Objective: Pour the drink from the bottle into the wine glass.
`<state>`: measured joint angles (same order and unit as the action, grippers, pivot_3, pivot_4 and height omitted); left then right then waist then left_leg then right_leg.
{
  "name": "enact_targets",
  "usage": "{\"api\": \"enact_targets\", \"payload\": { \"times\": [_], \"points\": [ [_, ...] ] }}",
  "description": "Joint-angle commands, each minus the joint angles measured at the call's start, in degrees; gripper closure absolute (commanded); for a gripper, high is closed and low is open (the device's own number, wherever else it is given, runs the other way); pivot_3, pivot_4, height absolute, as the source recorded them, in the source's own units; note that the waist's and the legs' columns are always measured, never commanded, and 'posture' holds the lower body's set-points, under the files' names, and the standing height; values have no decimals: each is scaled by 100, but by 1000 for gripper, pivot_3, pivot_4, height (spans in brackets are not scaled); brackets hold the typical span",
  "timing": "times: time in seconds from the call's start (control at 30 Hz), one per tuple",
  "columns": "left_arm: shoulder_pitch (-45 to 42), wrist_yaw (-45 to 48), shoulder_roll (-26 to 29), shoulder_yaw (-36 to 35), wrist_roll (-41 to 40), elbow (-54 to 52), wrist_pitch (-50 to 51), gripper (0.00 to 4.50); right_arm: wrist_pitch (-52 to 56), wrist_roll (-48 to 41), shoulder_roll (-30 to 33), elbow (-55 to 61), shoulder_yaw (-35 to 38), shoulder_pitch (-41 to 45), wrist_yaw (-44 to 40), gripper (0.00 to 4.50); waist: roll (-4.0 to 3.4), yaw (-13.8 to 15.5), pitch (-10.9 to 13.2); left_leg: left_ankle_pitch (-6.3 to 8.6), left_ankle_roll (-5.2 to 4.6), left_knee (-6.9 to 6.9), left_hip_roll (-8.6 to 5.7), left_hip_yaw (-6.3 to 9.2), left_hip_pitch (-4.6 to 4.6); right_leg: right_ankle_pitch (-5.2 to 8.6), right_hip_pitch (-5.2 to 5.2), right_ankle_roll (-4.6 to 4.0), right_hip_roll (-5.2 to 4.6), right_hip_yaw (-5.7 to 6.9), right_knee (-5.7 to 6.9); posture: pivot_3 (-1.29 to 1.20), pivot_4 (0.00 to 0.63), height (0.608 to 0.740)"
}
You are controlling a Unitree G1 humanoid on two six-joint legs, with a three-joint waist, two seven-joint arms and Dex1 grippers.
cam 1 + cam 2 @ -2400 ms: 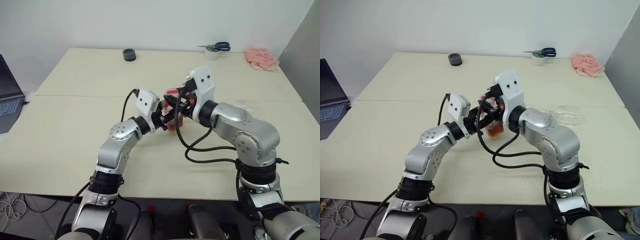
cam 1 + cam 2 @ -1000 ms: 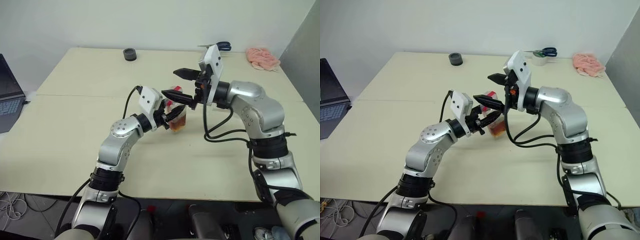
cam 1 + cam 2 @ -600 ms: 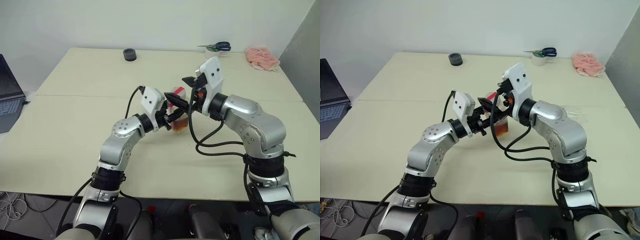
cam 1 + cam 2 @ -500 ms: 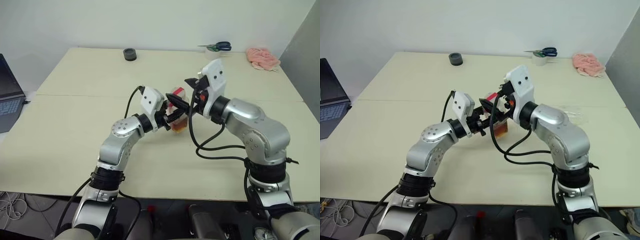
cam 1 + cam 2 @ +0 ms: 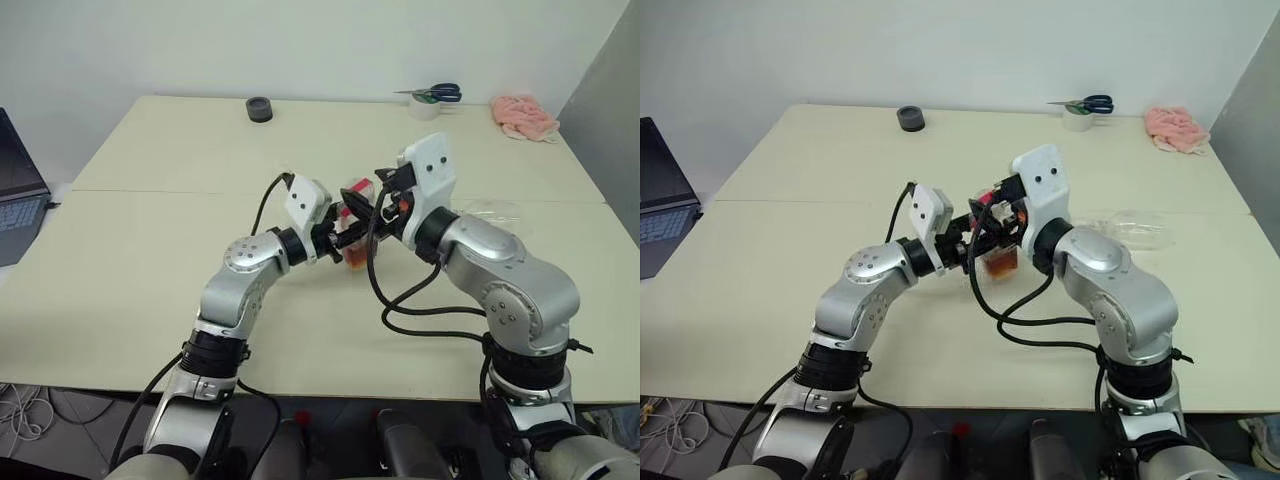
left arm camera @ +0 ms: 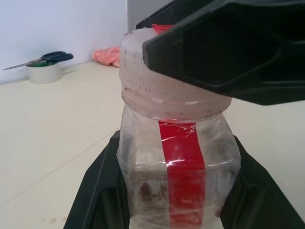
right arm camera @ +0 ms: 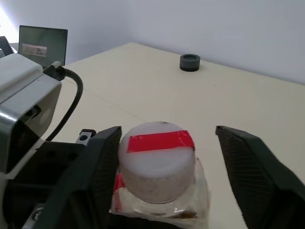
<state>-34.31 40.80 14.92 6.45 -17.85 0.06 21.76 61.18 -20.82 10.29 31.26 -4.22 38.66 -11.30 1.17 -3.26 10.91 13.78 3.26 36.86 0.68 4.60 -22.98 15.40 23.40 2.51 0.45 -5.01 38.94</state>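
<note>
Since a second ago my right pincer (image 7: 164,157) has moved only a little and is now open around the red-and-white cap (image 7: 157,152) of the small clear plastic bottle with the red strip label (image 6: 178,167). Its fingers (image 7: 252,167) stand apart on either side of the cap, one close against it, the other not yet touching. My left pincer (image 5: 345,232) is clamped on the bottle's squarish body, holding it upright just over the bench, mid-way between my arms. A little reddish-brown drink (image 5: 998,264) sits at the bottom. I judge this is the uncapping step: next I should close the right fingers on the cap and twist it off while the left holds firm. What I take for the clear wine glass (image 5: 1135,228) seems to lie on its side near my right elbow.
</note>
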Motion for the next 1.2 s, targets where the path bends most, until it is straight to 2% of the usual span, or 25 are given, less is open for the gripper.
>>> {"api": "enact_targets", "payload": {
  "times": [0.03, 0.07, 0.27, 0.33, 0.4, 0.5, 0.53, 0.7, 0.9, 1.13, 1.2],
  "points": [
    [-129, 78, -7, -47, -37, -118, -190, 2668, -3, 59, 24, 224, 98, 9, 132, 2293, 0, -1, 0, 0, 0, 0, 0, 0, 0, 0, 0, 0, 0, 0, 0, 0, 150, 740],
    [-131, 80, -6, -47, -37, -116, -191, 2668, 3, 67, 41, 216, 86, 7, 138, 2654, 0, -1, 0, 0, 0, 0, 0, 1, 0, 0, 0, 0, 0, 1, 0, 0, 150, 740],
    [-117, 79, 9, -38, -35, -165, -169, 2669, -18, 21, 53, 110, 78, 21, 60, 2690, 0, -1, 0, 0, 0, 0, 0, 1, 0, 0, 0, 0, 0, 1, -1, 0, 150, 740],
    [-108, 72, 8, -26, -32, -194, -157, 2669, -142, -146, 162, -80, 87, 43, -289, 2690, 0, -1, 0, 0, 0, 0, 0, 0, 0, 0, 0, 1, 0, 0, -1, 0, 150, 740],
    [-102, 69, 8, -20, -42, -231, -131, 2671, -413, -590, 298, -430, 230, 57, -1049, 2690, 0, 0, 0, 0, 0, 0, 0, 0, 0, 1, 0, 1, 0, 0, -1, 0, 150, 740],
    [-79, 82, 11, -27, -85, -302, -114, 2672, -1142, -1124, 1126, -1466, 94, 310, -3373, 2690, 0, -1, 2, 0, -1, 4, -2, -3, -1, 1, -2, 1, 0, 0, -4, 0, 150, 740],
    [-73, 91, 10, -34, -101, -323, -105, 2674, -1327, -1184, 1339, -1728, 14, 385, -3896, 2690, 1, -3, 3, 0, -1, 3, -6, -6, 0, 1, -2, 2, -2, -2, -6, 0, 150, 740],
    [33, 283, 113, -65, -309, -604, 90, 2681, -2480, -941, 1645, -3783, -11, 1276, -5506, 2690, 1, -71, 4, 1, -3, -1, 5, -8, 9, -1, -6, 0, 10, -5, -5, 0, 150, 740],
    [138, 230, 192, -121, -371, -822, 250, 2682, -2827, -815, 1782, -4157, -210, 1330, -6271, 2690, 1, -62, 4, 1, -2, -2, 8, -2, 3, -9, -4, -15, 10, 0, -4, 0, 150, 740],
    [169, 192, 239, -164, -349, -867, 291, 2682, -2978, -812, 1769, -4140, -112, 1353, -6213, 2690, 1, -22, 4, 1, -1, 2, 1, -1, 4, -9, -4, -15, -1, 1, -1, 0, 150, 740],
    [152, 201, 233, -151, -340, -825, 271, 2682, -2935, -861, 1765, -4093, -51, 1381, -6142, 1943, 1, -19, 4, 1, -1, 3, 1, -1, 4, -9, -4, -15, 0, 1, 0, 0, 150, 740]
  ]
}}
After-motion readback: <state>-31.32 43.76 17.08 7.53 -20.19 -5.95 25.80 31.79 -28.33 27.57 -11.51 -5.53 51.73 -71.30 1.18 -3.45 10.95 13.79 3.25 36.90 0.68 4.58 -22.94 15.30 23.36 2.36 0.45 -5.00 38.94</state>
